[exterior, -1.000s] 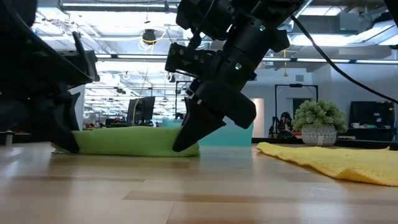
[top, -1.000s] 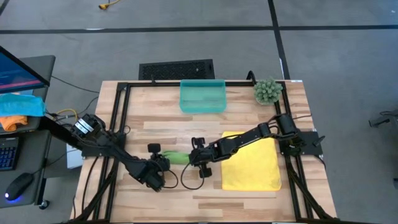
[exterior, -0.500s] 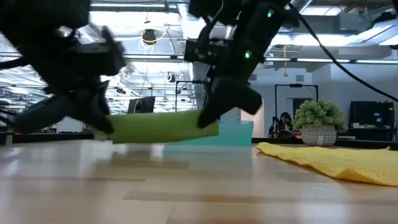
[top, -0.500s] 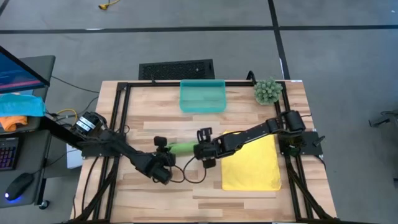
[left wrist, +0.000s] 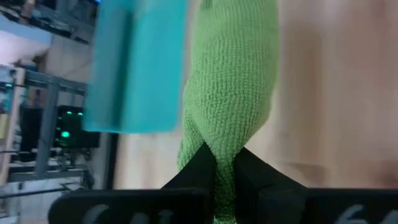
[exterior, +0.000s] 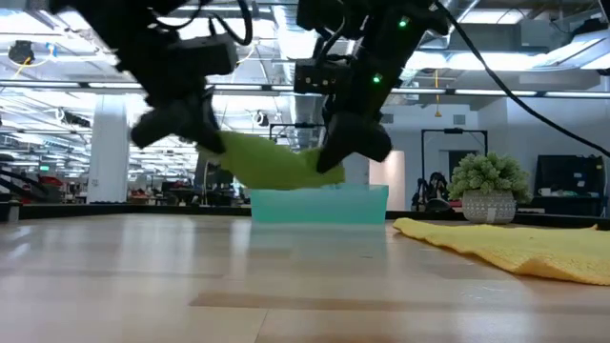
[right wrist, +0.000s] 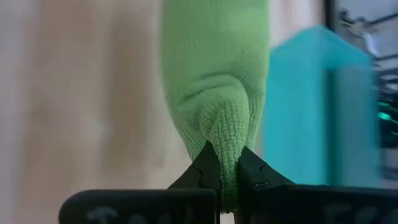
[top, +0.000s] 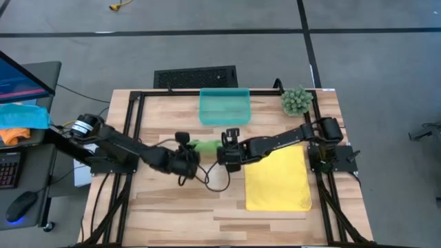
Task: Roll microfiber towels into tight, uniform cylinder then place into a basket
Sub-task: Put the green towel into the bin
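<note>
Green towel [exterior: 272, 164] pinched by left claw [top: 185, 153]; right claw [top: 224, 153] too.

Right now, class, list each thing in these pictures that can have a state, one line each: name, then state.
Green towel: rolled, lifted off the table, pinched at both ends.
Left gripper: shut on one end of the green towel.
Right gripper: shut on the other end.
Yellow towel: unrolled, lying flat on the table.
Basket: upright on the table, no towel in it.
Small plant: upright at the table's corner.
</note>
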You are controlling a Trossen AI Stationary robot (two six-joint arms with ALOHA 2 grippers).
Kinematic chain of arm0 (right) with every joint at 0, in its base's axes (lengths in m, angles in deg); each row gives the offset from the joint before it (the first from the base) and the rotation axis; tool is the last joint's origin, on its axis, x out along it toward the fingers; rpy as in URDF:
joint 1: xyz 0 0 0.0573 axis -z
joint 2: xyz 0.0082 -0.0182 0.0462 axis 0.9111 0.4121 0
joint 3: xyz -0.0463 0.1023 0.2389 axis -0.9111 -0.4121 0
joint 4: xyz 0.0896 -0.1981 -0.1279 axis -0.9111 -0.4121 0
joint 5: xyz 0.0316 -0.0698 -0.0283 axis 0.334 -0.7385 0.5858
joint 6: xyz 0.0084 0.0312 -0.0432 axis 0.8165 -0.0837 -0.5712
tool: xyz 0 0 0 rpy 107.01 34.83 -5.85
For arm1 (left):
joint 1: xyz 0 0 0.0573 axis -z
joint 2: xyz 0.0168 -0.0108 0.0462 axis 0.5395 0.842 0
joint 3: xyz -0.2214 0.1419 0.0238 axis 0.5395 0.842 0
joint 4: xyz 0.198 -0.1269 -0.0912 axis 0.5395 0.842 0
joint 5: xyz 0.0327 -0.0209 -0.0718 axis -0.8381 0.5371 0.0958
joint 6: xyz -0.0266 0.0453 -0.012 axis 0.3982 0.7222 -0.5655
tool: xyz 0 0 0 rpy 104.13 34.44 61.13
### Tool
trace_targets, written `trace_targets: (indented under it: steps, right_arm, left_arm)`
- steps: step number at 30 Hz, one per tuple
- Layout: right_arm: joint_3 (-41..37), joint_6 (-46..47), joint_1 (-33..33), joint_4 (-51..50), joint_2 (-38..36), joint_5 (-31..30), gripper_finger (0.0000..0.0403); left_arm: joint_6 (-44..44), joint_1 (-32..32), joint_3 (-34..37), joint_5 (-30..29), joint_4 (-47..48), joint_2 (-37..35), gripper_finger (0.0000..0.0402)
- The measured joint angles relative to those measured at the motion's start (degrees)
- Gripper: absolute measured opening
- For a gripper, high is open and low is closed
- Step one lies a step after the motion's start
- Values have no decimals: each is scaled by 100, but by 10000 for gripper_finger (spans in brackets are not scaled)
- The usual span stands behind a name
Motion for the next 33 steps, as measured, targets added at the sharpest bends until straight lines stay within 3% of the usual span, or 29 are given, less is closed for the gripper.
trace_targets:
  steps: [5, 11, 20, 29, 33]
  right_arm:
    - [8, -287, 304, 3, -131, -361, 24]
    - [4, -650, 793, -114, -318, -374, 24]
    - [16, -1634, 1698, 224, -473, -340, 24]
    - [13, -2332, 2773, 771, -527, 586, 24]
    - [9, -2546, 3135, 1058, -522, 1112, 24]
  left_arm:
    - [981, -602, 0, 365, -597, -16, 10]
    - [1968, -1413, 0, 499, -1155, -29, 13]
    - [3345, -2932, 0, 1668, -2316, -29, 12]
    - [3823, -4329, -25, 3486, -3235, 20, 14]
    - [4049, -4619, -256, 3637, -3216, 315, 15]
